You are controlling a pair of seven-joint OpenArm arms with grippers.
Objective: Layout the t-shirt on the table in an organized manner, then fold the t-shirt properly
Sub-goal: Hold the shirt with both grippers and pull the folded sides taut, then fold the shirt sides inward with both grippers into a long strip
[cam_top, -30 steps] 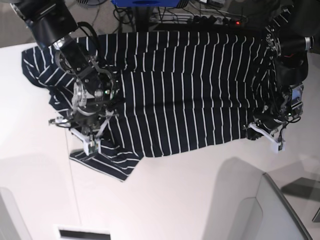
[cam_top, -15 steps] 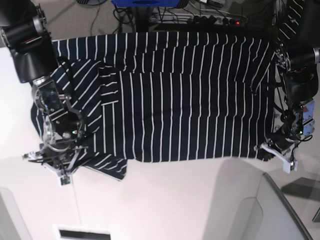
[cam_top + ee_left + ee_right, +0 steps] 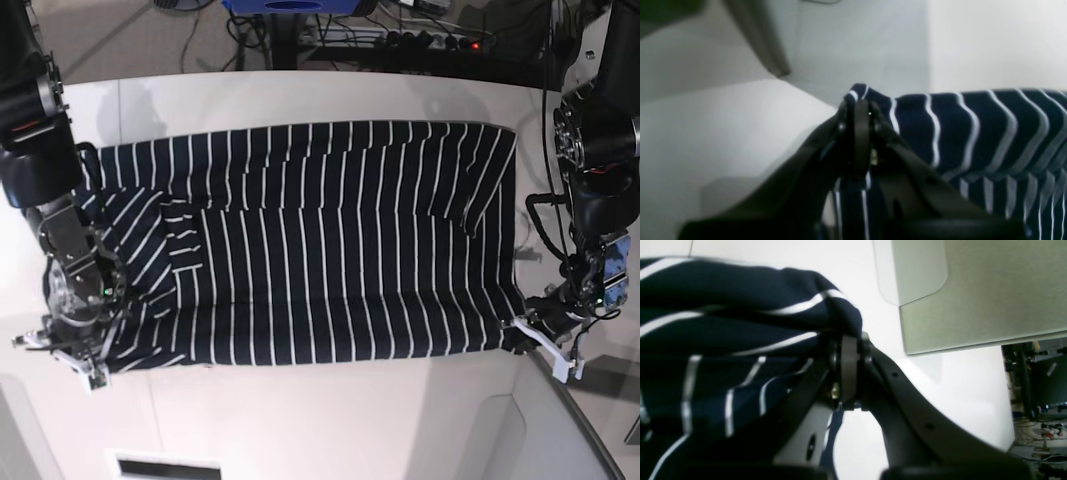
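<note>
surface: the table, white, smooth, is carrying one garment | lying on it: the t-shirt, navy with white stripes, is spreading wide across its far half

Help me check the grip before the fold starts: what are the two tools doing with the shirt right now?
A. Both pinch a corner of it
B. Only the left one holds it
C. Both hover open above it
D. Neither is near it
A: the left tool and the right tool are each shut on a corner of the shirt, spread on the table.
</note>
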